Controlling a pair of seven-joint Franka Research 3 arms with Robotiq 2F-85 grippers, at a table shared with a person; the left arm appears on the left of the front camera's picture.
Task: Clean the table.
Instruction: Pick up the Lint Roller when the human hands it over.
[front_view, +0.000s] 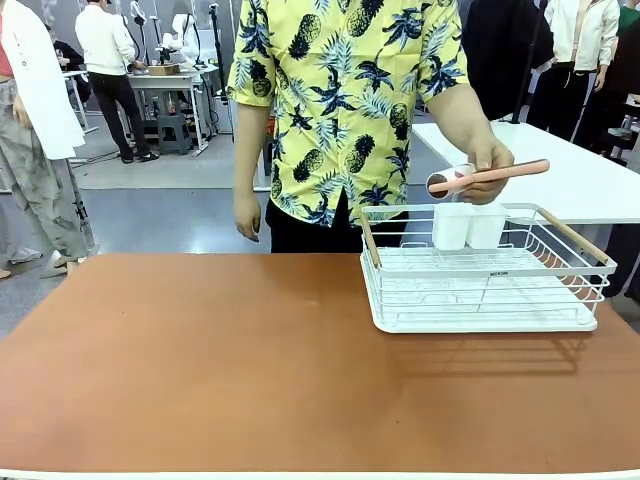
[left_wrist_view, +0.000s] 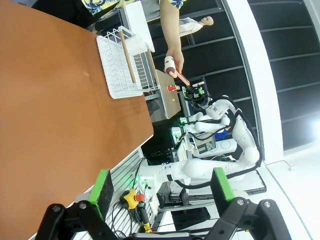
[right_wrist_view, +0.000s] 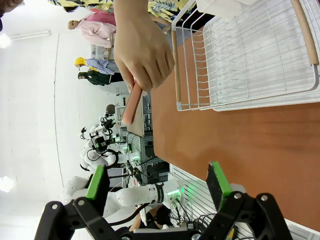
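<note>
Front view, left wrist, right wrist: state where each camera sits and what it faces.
Front: fixed on robot's side, facing across the table at the person's torso.
Left wrist: on left arm, rolled sideways, open left gripper below, white rack beyond.
Right wrist: on right arm, open right gripper below, rack close.
Shared: the hand holding a pink-handled tool.

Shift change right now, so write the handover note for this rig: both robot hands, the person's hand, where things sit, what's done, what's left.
Robot's left hand: open, holding nothing.
Robot's right hand: open, holding nothing.
Person's hand: holds a pink-handled roller in the air above the white wire rack.
Things: the rack stands on the far right part of the table, with two white cups at its far side.
Done: nothing visible; the roller is not yet on the table.
Left: the whole cleaning.
</note>
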